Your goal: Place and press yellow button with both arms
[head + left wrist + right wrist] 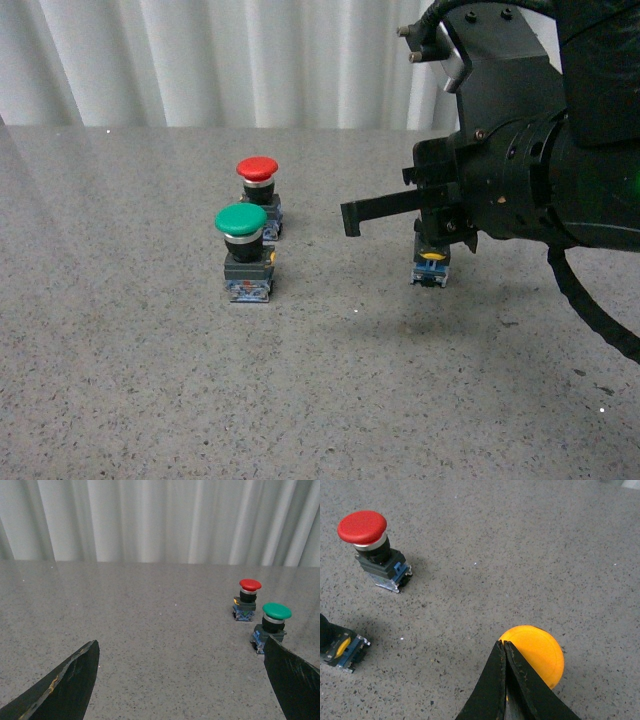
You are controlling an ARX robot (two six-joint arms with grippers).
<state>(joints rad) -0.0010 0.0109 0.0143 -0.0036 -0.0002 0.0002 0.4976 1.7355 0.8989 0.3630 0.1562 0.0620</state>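
Left wrist view is showing my left gripper [180, 680] spread wide, holding nothing. My right gripper [503, 647] is pinching shut on nothing, tips just at the yellow button [540, 652], which is standing right of the green switch [241, 222]. I'm judging that pushing straight down on the cap's centre is the way to avoid tipping it.

We see a speckled, matt, stone-like table [150, 400], and smooth, glossy plastic caps on the yellow button [540, 652] and red-capped switch [362, 526].
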